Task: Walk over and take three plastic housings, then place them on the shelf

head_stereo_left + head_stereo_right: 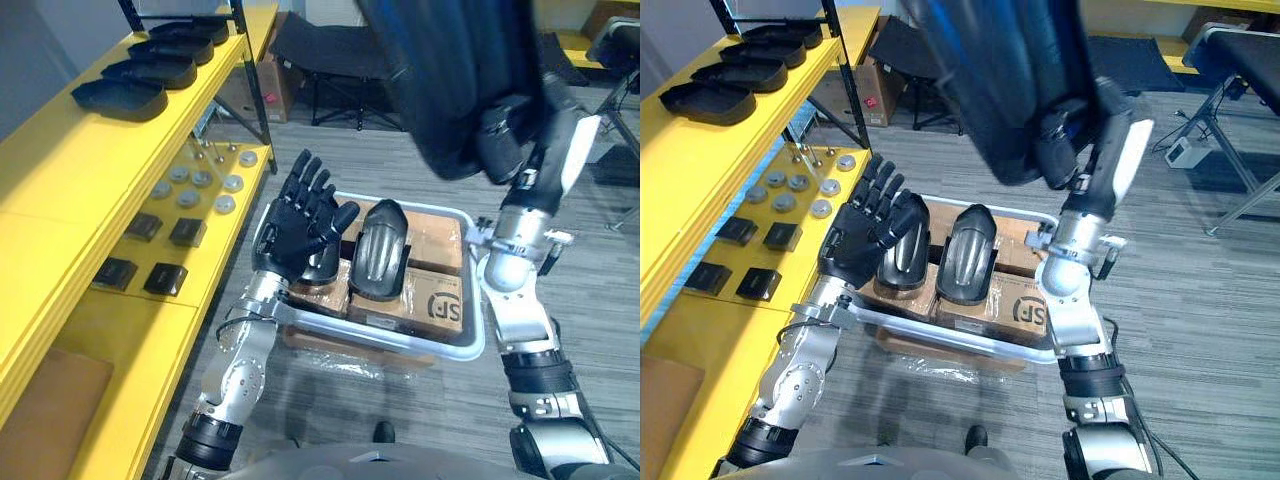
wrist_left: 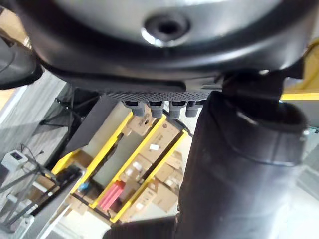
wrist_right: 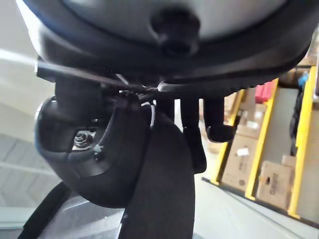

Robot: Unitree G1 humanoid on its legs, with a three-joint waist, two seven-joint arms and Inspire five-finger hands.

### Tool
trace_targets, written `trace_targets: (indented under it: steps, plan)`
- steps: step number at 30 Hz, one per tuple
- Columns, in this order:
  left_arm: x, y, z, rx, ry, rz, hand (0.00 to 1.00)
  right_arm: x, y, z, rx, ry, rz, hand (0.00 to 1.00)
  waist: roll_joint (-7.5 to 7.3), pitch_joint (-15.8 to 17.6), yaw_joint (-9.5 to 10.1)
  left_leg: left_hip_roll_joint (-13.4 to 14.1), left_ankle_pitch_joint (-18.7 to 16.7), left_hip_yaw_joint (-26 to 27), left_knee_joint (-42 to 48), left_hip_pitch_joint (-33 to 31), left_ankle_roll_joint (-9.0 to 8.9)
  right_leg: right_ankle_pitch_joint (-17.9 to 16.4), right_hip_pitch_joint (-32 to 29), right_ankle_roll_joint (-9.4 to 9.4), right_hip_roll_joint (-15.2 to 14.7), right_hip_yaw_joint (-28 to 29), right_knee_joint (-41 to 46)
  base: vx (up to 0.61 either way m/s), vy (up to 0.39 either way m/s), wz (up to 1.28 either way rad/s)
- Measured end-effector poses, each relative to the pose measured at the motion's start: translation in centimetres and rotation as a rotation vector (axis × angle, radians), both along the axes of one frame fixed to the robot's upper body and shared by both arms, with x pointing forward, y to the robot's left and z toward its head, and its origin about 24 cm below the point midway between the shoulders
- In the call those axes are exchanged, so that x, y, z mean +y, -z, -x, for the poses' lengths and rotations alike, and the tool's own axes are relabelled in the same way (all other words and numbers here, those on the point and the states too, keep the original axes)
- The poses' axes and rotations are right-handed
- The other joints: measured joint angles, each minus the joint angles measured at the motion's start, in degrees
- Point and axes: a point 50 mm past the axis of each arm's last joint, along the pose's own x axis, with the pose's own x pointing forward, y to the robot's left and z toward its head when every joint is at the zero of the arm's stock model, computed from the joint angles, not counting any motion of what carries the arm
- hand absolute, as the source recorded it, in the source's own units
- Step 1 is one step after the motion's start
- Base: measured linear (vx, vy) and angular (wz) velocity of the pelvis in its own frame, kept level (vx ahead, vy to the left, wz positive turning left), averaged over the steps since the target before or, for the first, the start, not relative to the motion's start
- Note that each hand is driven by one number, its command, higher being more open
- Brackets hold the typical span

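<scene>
Right robot hand (image 1: pixel 505 138) clutches a raised plastic housing (image 1: pixel 450 70); open-fingered left robot hand (image 1: pixel 295 230) should close squarely round the raised housing.

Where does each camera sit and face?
Left eye view: head, looking down at white bin, yellow shelf, left hand, right hand.
Right eye view: beside it, same scene.
Left wrist view: along open left hand toward yellow racks.
Right wrist view: along right hand curled round a plastic housing.
Both wrist views share the racks.
</scene>
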Motion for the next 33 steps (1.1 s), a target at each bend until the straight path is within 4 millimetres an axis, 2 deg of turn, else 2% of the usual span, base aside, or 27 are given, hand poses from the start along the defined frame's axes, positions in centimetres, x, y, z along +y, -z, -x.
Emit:
trace_targets:
  steps: [6, 11, 14, 20, 21, 24, 28, 33]
  plan:
    - [0.1, -0.2, -0.1, 0.011, 0.003, 0.046, 1.0, 2.8, 2.6, 0.2, 0.106, -0.108, -0.027, 0.0, 0.04, 0.0, -0.09, -0.5, -1.1, 0.4, 0.0, 0.4, 0.45, 0.0, 0.0, 0.04, -0.7, 0.7, 0.0, -0.03, 0.045, -0.04]
    - [-0.3, -0.9, 0.1, 0.003, 0.018, 0.099, 1.0, 6.3, 5.2, 0.8, 0.228, -0.264, -0.004, 0.0, -0.02, -0.1, 0.28, -1.8, -0.9, -0.3, -0.2, 0.1, 0.87, 0.5, -0.1, 0.64, -1.5, 0.5, -0.1, -0.06, 0.031, 0.07]
    - [-0.5, -1.7, 0.3, -0.013, 0.013, 0.111, 1.0, 7.7, 6.2, 1.2, 0.261, -0.324, -0.012, 0.0, -0.21, -0.3, 0.28, -2.3, -0.7, -0.4, -0.2, -0.7, 1.26, 1.5, -0.3, 0.8, -1.9, 0.4, -1.0, -0.07, 0.019, 0.03]
    - [-0.5, -1.5, 0.2, 0.038, -0.03, 0.114, 1.0, 9.0, 6.7, 1.8, 0.272, -0.385, -0.021, 0.0, -1.3, -1.1, 0.01, -2.4, -0.5, -0.5, -1.3, -1.0, 1.51, 2.7, -0.9, 0.56, -1.7, 0.4, -2.1, -0.06, -0.004, -0.02]
    - [-0.5, -1.4, 0.2, 0.043, -0.038, 0.115, 0.0, 9.3, 6.7, 1.9, 0.271, -0.399, -0.02, 0.0, -1.38, -1.2, -0.04, -2.4, -0.5, -0.5, -1.4, -1.2, 1.55, 2.9, -1.2, 0.54, -1.7, 0.5, -2.1, -0.06, -0.007, -0.04]
    - [-0.7, -1.4, 0.2, 0.059, -0.048, 0.112, 0.0, 9.5, 7.1, 2.2, 0.286, -0.409, -0.023, 0.0, -1.45, -1.2, -0.03, -2.4, -0.4, -0.7, -1.4, -1.4, 1.68, 3.1, -1.3, 0.53, -1.7, 0.4, -2.1, -0.06, -0.002, 0.04]
    - [-1.1, -1.1, 0.3, 0.084, -0.062, 0.081, 0.0, 9.6, 8.0, 2.5, 0.322, -0.414, -0.07, 0.0, -2.28, -2.1, -0.01, -2.7, -0.1, -1.1, -1.5, -1.7, 1.65, 3.2, -1.4, 0.41, -1.7, 0.0, -2.1, -0.03, 0.0, 0.04]
    - [-0.5, -0.6, 0.0, 0.139, -0.139, 0.066, 0.0, 9.7, 8.1, 2.8, 0.291, -0.427, -0.057, 0.0, -2.52, -2.5, -0.04, -2.8, 0.1, -1.0, -1.5, -1.8, 1.71, 3.5, -1.5, 0.26, -1.8, 0.0, -2.1, -0.02, 0.003, -0.02]
